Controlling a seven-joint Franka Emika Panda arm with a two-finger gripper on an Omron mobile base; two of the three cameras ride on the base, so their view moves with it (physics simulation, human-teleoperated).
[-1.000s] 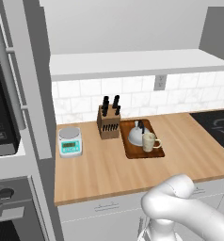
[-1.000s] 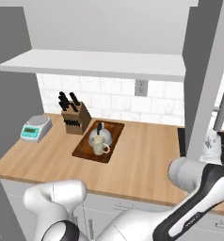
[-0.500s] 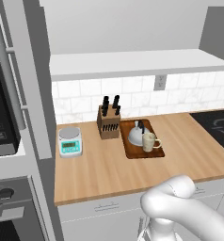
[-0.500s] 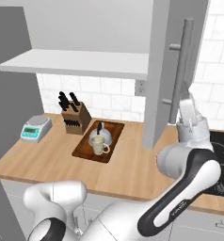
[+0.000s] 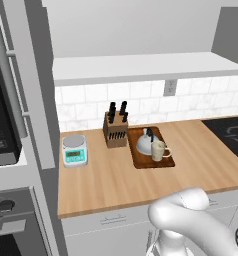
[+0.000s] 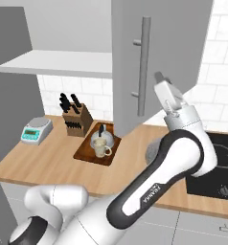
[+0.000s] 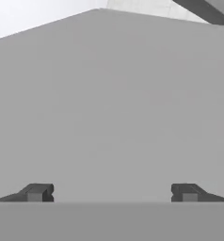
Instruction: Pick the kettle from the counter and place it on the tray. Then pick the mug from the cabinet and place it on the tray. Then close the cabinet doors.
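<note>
Hand (image 7: 112, 192): fingers spread wide apart, nothing between them; in the hand view the two dark fingertips (image 7: 37, 192) sit close before a flat grey panel.
Arm (image 6: 180, 153): raised from the lower left of the right base view, bent up beside the cabinet door, well above the tray and off to its right.
Cabinet door (image 6: 154, 57): light grey, with a long upright silver bar handle (image 6: 143, 66); in the right base view it hangs forward of the wall, above and to the right of the tray. Whether the hand touches it cannot be told.
Counter (image 5: 111, 182): light-brown wood with white drawers beneath; it carries the tray.
Tray (image 5: 142, 159): dark-brown wooden board, flat on the counter toward the tiled wall.
Mug (image 5: 158, 150): cream, upright on the tray, at its near right part, handle toward the tray's right edge.
Kettle (image 5: 145, 142): silver-grey with a black handle, upright on the tray, just behind the mug and touching or nearly touching it.
Knife block (image 5: 115, 130): lighter wood with black handles, just left of the tray.
Scale (image 5: 74, 150): teal-faced, well left of the tray, beyond the knife block.
Cooktop (image 5: 231, 133): black, at the counter's end, well right of the tray.
Cabinet (image 5: 146, 65): pale underside above the tray, against the wall.
</note>
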